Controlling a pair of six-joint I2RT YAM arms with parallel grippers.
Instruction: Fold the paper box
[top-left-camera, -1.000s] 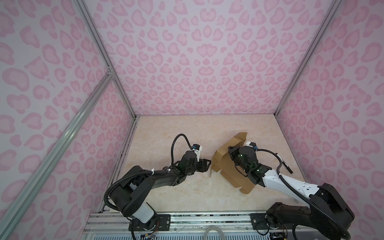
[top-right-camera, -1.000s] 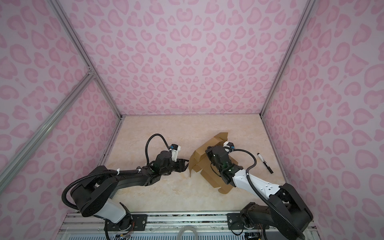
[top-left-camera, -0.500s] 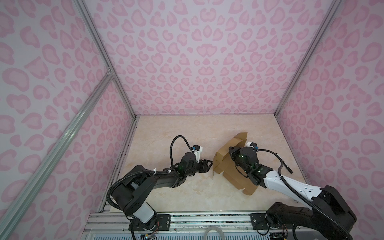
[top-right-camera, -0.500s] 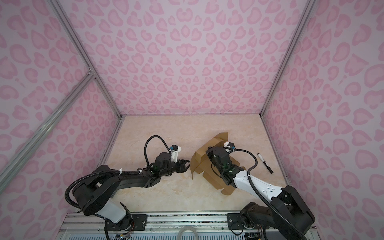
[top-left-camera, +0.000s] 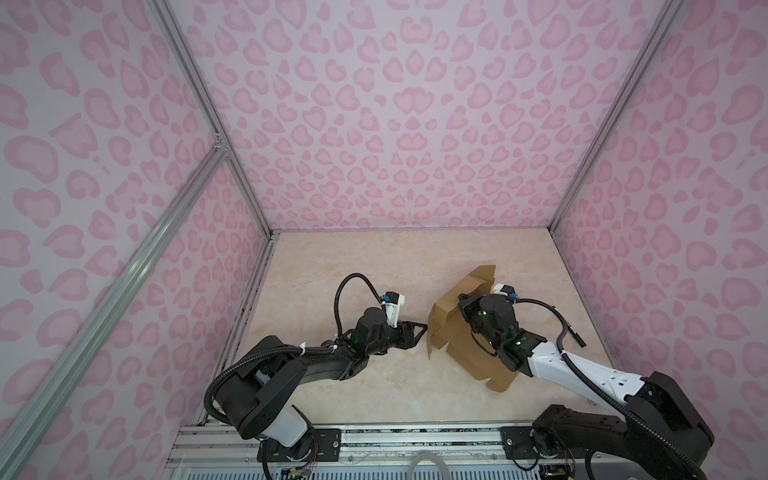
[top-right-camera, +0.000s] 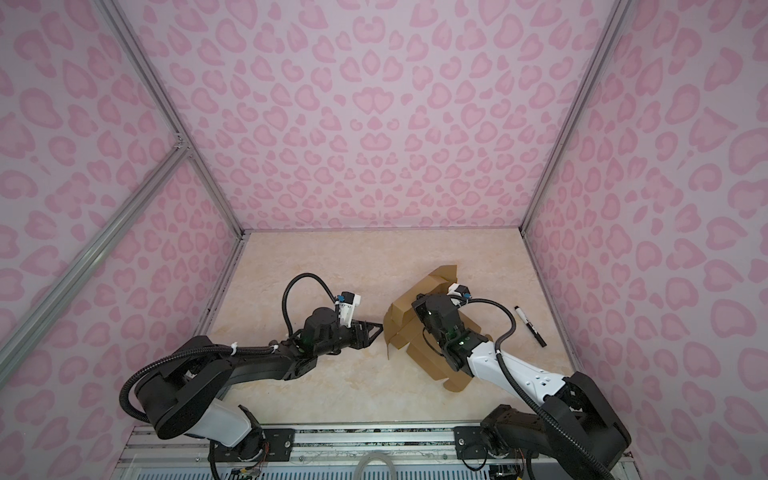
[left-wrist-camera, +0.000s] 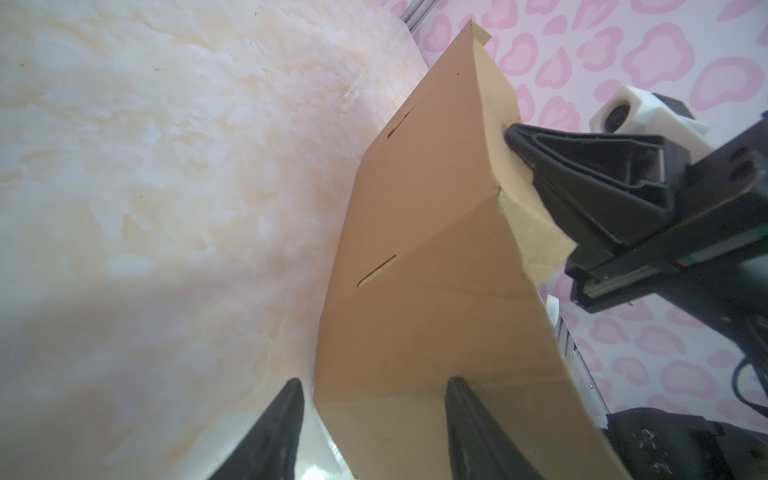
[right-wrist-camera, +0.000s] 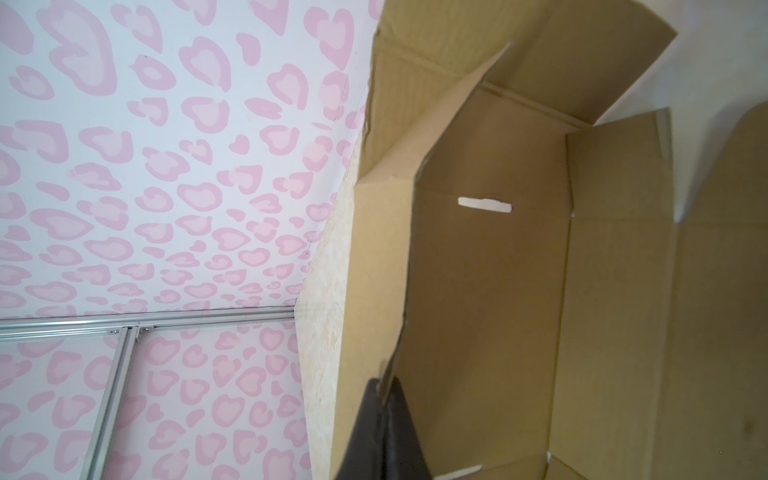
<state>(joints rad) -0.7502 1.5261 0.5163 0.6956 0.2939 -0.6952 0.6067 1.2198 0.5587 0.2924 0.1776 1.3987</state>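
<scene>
The paper box (top-left-camera: 446, 332) (top-right-camera: 401, 318), brown cardboard with its walls partly raised, lies right of centre in both top views. My right gripper (right-wrist-camera: 384, 384) is shut on the edge of one upright wall, with the box interior (right-wrist-camera: 490, 291) beside it. The left wrist view shows that same right gripper (left-wrist-camera: 510, 135) pinching the wall's top edge. My left gripper (top-left-camera: 420, 331) (top-right-camera: 375, 330) is open at the box's left side. An outer panel of the box (left-wrist-camera: 415, 249) stands right at the tips of the left gripper (left-wrist-camera: 374, 380). I cannot tell whether they touch.
A black marker pen (top-right-camera: 530, 326) lies on the table right of the box, near the right wall. Pink patterned walls with metal frame rails enclose the marble table (top-left-camera: 353, 257) on three sides. The arm bases sit along the front rail.
My left gripper has risen slightly, still close to the box's left panel. The right gripper stays shut on the wall, and the box has shifted only slightly.
</scene>
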